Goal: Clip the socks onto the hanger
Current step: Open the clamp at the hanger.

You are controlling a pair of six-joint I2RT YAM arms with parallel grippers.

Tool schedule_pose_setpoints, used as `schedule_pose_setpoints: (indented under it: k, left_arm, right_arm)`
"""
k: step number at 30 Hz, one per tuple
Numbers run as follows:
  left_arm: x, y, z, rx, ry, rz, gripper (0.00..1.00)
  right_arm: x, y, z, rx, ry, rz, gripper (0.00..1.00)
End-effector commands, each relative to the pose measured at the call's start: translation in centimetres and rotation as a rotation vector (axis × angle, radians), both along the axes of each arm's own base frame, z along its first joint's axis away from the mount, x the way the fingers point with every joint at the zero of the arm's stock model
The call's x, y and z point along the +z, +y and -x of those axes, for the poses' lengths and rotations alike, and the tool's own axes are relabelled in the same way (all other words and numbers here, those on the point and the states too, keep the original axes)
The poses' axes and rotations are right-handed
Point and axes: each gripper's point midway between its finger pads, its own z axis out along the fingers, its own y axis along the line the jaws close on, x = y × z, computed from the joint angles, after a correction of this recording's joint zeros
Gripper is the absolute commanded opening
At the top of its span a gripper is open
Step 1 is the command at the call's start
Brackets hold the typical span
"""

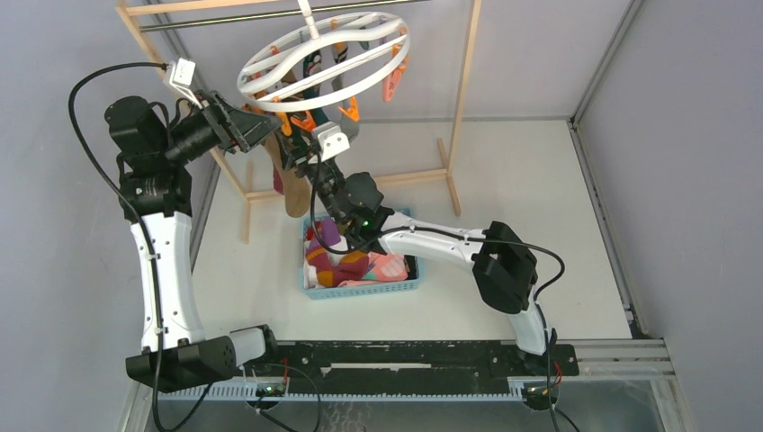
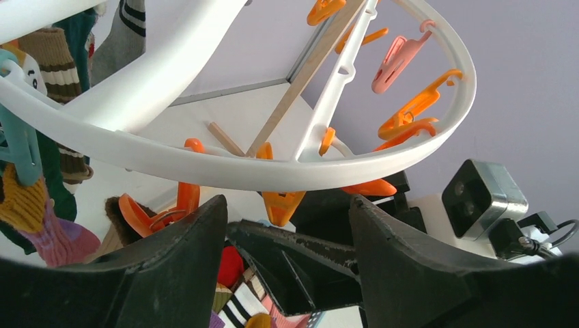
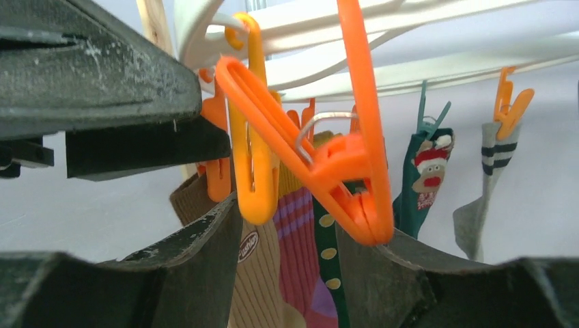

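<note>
The white round hanger (image 1: 245, 83) hangs from the rack rail, orange and pink clips dangling off it. Both grippers are raised under its near-left rim. My left gripper (image 2: 287, 203) is open just below the ring (image 2: 205, 167); an orange clip (image 2: 282, 205) dangles between its fingertips, with a black finger of the right gripper behind. My right gripper (image 3: 290, 219) is open, with two orange clips (image 3: 256, 171) hanging just above its gap. Behind them hang a brown ribbed sock (image 3: 263, 273), a pink-purple striped one (image 3: 300, 253) and a green dotted one (image 3: 328, 253).
A blue basket (image 1: 360, 290) on the table under the right arm holds several loose socks (image 1: 346, 265). The light wooden rack frame (image 1: 463, 99) stands around the hanger. More socks (image 3: 427, 178) are clipped further round the ring. Grey walls close in both sides.
</note>
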Motion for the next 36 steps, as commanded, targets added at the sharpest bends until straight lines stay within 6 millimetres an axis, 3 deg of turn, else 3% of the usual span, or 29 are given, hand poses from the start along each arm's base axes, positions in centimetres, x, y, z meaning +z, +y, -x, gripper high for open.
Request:
schedule_pose_setpoints:
  k: [1,14,20,36]
  left_arm:
    - [1.6,-0.2,1.0,-0.013,-0.066,-0.007,0.70]
    - [1.6,0.4,1.0,-0.007,-0.063,0.009,0.70]
    - [1.8,0.8,1.2,0.000,-0.068,0.016,0.70]
    - [1.8,0.9,1.5,0.000,-0.077,0.013,0.69]
  right_arm:
    - [5.0,-1.5,0.4,-0.040,-0.085,-0.098,0.58]
    - [5.1,-0.5,0.7,-0.046,-0.118,-0.065,0.43]
    - [4.9,-0.1,1.0,-0.052,-0.132,-0.049,0.54]
    - [5.1,0.6,0.6,-0.065,-0.128,-0.065,0.62]
